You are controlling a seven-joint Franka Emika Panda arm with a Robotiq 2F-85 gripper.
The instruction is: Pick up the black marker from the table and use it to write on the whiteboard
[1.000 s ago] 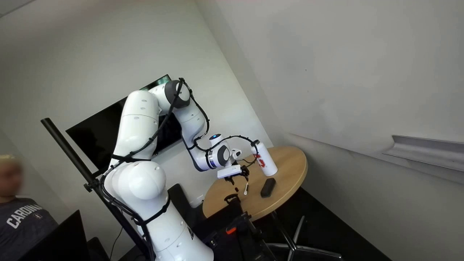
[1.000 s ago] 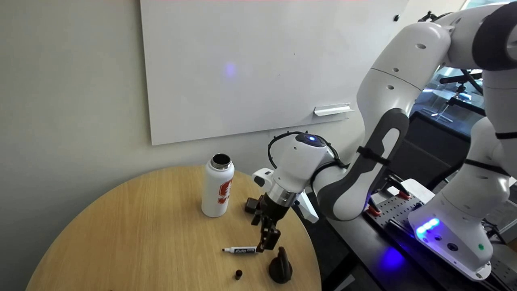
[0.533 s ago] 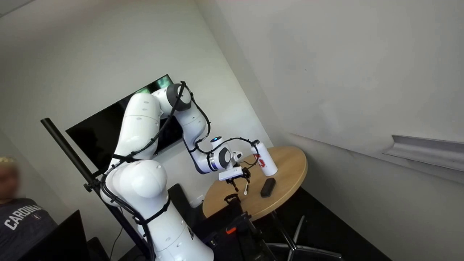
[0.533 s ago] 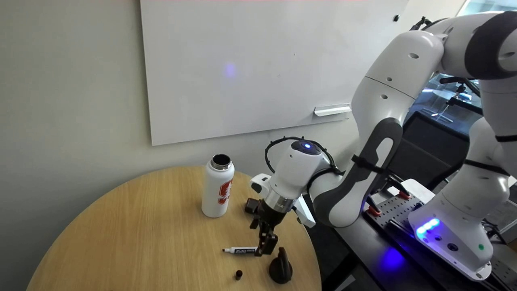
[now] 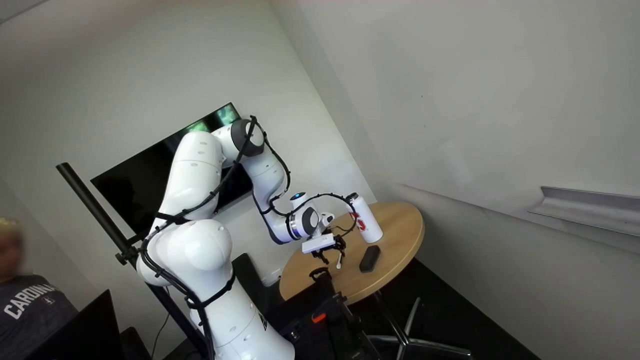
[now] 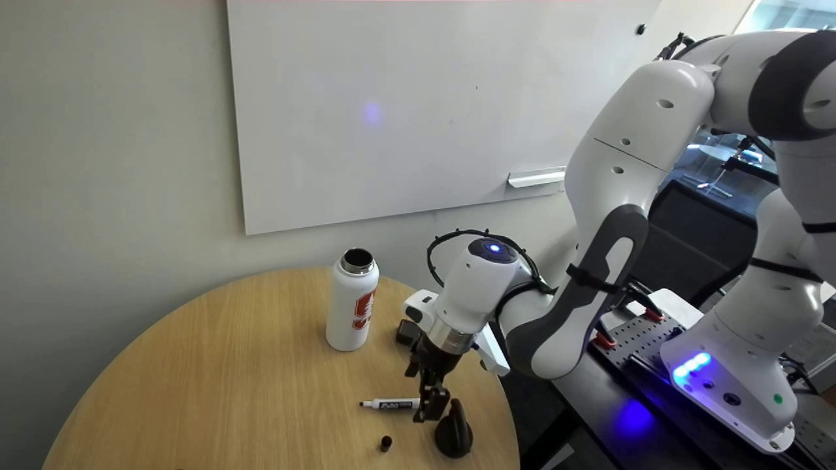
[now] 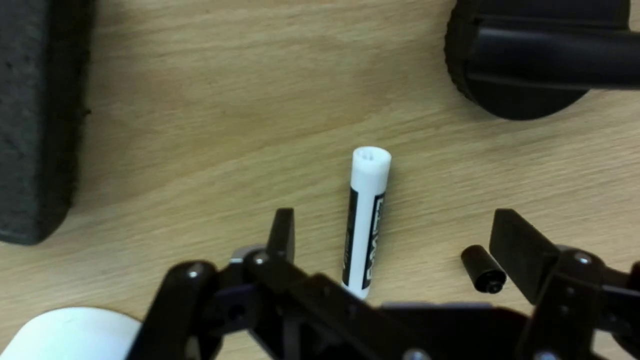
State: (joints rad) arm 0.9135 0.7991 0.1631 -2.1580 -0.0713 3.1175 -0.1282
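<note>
A slim, white, black-labelled marker [image 7: 364, 225] lies flat on the round, light-brown wooden worktop [image 6: 228, 365], and in an exterior view its bare, dark tip [image 6: 362, 404] points left. The robot's jaws are spread wide over it and hold nothing; they are still a little way above the worktop. In the wrist view the marker is between the left black finger [image 7: 284, 235] and the right black finger [image 7: 520, 255], but closer to the left one. So that finger may bump it first, and a round marker could roll or turn crooked. A small, black, tube-shaped cap [image 7: 482, 270] shows just beside the right finger, on the side facing the marker. If the jaws go low and squeeze, they might sweep the cap in too, and then the grip would be loose. A loose marker might twist when its tip pushes on the big, smooth, flat whiteboard [image 6: 405, 117]. If the jaws swing left and far on the way there, they might knock over the tall, white, red-marked bottle [image 6: 353, 303], which stands farther back than the marker.
</note>
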